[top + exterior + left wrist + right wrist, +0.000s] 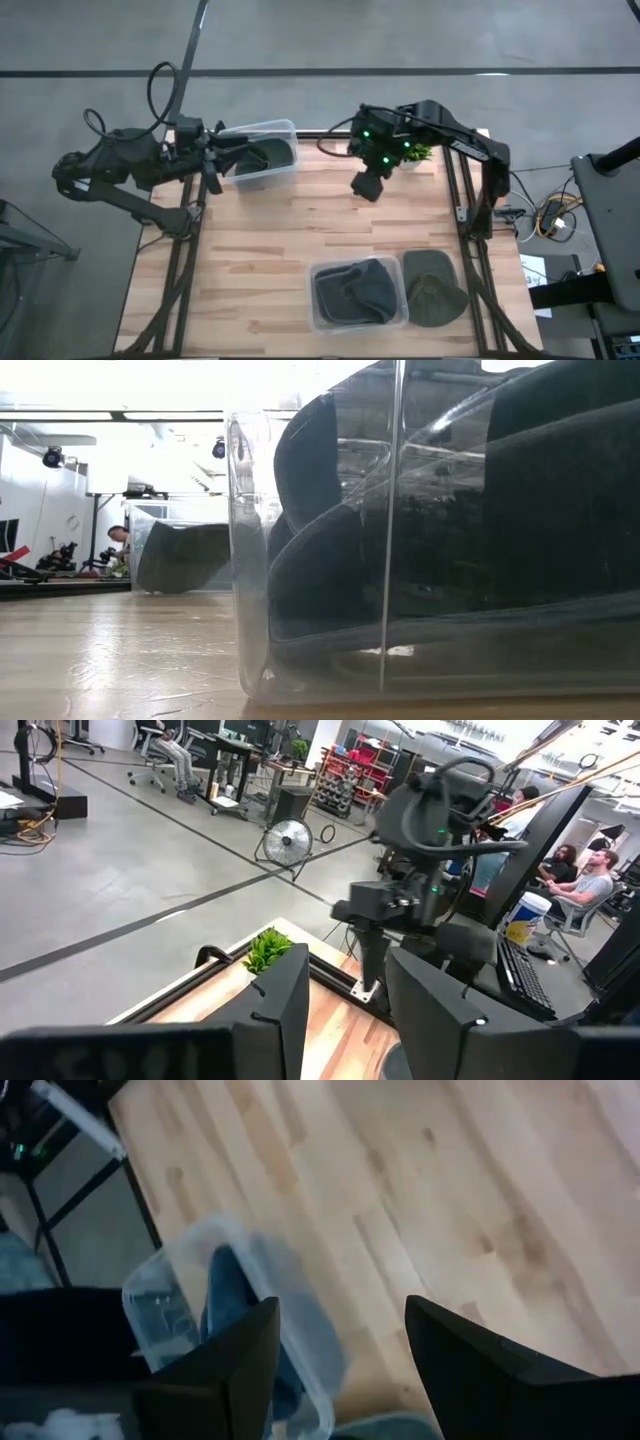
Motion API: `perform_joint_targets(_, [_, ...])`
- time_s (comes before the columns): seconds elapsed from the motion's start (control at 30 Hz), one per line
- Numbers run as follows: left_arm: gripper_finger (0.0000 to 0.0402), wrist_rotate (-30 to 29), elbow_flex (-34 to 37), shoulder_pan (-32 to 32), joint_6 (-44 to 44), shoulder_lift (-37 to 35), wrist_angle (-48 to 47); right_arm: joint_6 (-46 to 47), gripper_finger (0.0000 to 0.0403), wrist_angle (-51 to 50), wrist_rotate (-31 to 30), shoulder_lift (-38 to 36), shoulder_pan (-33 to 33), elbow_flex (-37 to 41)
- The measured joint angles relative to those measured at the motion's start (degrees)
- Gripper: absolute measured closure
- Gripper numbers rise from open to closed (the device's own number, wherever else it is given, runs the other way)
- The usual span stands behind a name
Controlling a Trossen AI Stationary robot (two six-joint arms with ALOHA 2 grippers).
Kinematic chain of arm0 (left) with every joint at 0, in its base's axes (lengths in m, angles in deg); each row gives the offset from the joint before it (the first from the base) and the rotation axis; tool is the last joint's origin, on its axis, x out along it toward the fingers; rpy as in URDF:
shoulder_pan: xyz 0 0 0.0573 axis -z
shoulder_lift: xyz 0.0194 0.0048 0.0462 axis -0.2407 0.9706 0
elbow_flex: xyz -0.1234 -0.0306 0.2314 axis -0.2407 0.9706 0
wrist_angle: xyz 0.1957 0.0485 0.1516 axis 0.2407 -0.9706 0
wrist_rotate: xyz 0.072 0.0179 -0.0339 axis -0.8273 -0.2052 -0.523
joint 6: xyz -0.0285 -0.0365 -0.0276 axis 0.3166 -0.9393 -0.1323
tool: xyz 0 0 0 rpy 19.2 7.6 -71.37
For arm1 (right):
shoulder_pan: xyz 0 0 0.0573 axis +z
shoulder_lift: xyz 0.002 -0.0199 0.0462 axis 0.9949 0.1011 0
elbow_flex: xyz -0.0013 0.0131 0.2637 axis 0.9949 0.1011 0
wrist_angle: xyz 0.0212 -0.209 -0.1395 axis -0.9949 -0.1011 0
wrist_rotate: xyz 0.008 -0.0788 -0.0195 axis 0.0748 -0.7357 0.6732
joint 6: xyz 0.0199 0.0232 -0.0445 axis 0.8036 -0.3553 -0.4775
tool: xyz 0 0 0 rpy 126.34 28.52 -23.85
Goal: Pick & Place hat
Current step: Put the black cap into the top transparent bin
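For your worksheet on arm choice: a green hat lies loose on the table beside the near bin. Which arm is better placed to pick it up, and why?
Probably the right. Its tool hangs open over the table on the same side as the loose green hat, while the left tool sits at the far bin.

You're working in a robotics lab or workshop: the pale butcher-block wooden table [270, 240] stands on a bare grey concrete floor [110, 900] crossed by dark lines. Beyond the table's far edge you can see a round metal floor fan [286, 842], red storage racks [352, 772] and people seated in office chairs [580, 885] at desks.
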Motion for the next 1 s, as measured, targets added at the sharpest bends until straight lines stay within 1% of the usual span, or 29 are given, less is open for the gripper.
perform_joint_targets(0.13, [0.0274,0.0,0.0,0.0,0.0,0.2,0.0,-0.3,0.0193,0.5,-0.1,-2.7,2.7,4.3])
perform_joint_targets(0.2, [0.0274,0.0,0.0,0.0,0.0,0.2,0.0,-1.5,0.0193,2.5,-0.9,-4.2,4.3,7.6])
perform_joint_targets(0.27, [0.0274,0.0,0.0,0.0,0.1,0.3,0.0,-2.4,0.0195,6.9,-2.8,-6.1,6.0,12.3])
perform_joint_targets(0.33, [0.0274,0.0,0.0,0.0,0.7,0.3,0.0,-2.3,0.0198,13.8,-3.8,-8.3,7.3,18.0])
perform_joint_targets(0.43, [0.0274,0.0,0.0,0.0,0.8,0.5,0.0,-0.8,0.0205,22.9,-4.4,-11.1,8.5,26.2])
perform_joint_targets(0.5, [0.0274,0.0,0.0,0.0,0.7,0.5,0.0,0.6,0.0211,26.2,-4.5,-13.5,9.0,31.1])
perform_joint_targets(0.73, [0.0274,0.0,0.0,0.0,0.7,0.5,0.0,8.5,0.0224,27.5,-7.7,-25.7,9.6,47.5])
perform_joint_targets(0.83, [0.0274,0.0,0.0,0.0,0.6,0.5,0.0,14.0,0.0227,27.9,-8.8,-32.2,9.5,54.6])
perform_joint_targets(1.0, [0.0274,0.0,0.0,0.0,0.8,0.7,0.0,24.7,0.0227,27.5,-8.5,-42.3,10.4,66.8])
